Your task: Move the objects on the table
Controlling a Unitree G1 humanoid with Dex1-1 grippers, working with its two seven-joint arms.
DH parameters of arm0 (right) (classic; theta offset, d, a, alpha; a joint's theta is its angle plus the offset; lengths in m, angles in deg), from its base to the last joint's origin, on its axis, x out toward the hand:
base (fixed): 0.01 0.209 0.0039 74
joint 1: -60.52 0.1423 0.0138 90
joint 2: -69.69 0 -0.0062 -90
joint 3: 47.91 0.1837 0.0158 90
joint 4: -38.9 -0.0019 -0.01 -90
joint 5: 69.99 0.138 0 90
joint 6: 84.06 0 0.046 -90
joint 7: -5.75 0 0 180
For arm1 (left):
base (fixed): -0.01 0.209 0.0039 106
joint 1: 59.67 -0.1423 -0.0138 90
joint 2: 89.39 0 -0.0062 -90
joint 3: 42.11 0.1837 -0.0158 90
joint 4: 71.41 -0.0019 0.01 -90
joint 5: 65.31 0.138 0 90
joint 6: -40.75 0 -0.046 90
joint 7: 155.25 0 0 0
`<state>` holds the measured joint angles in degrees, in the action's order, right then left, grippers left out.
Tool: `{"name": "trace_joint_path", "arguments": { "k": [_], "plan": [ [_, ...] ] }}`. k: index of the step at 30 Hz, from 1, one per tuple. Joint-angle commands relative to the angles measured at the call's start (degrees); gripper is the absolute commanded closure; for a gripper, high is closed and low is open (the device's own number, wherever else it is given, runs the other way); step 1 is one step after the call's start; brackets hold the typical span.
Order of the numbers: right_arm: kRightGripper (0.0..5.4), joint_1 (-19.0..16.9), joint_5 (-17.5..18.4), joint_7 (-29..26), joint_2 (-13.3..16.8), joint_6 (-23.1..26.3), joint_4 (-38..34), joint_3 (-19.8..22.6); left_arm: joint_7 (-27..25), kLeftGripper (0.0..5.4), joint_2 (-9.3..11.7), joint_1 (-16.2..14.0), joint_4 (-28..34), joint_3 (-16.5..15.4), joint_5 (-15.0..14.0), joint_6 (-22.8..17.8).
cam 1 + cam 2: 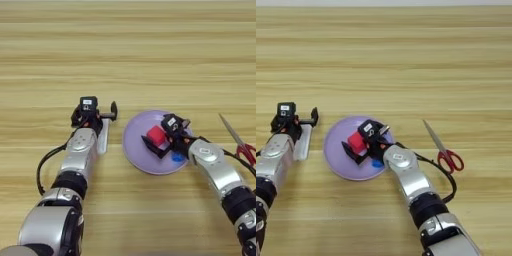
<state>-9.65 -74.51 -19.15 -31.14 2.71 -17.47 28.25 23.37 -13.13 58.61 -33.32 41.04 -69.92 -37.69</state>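
Your right gripper (pixel 159 138) is clamped on the red cube (pixel 156 134) over the lilac plate (pixel 137 145), with the blue glue stick (pixel 177 157) just in front of it. Scissors (pixel 445 150) lie well right on open table (pixel 150 60). Your left gripper (pixel 102 112) is spread wide above the white device (pixel 103 137).

Likely a robot lab bench: bare wooden table (pixel 150 50) with two robot arms working.
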Motion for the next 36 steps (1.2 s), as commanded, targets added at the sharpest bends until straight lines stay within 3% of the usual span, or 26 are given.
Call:
{"name": "trace_joint_path", "arguments": {
  "k": [1, 9, 27, 36],
  "plan": [
    [0.00, -0.32, -0.82, -0.46, 0.36, 1.12, 0.49, -0.55, 0.18, 0.01, -0.12, 0.00, -0.38, 0.25, 0.60, 0.07],
    [0.64, -0.56, -1.46, -1.22, 0.60, 2.01, 0.65, -1.32, 0.19, 0.00, -0.11, -0.01, -0.42, 0.41, 0.58, 0.09],
    [3.05, -0.73, -0.92, -1.65, 0.68, 2.18, 0.21, -1.40, 0.27, 0.00, -0.22, 0.06, -0.40, 0.54, 0.63, 0.01],
    [3.13, -1.52, 0.77, -1.61, 1.00, 2.02, -3.70, 0.56, 0.16, 0.00, -0.41, 0.16, -0.53, 0.60, 0.67, 0.12]
  ]
}}
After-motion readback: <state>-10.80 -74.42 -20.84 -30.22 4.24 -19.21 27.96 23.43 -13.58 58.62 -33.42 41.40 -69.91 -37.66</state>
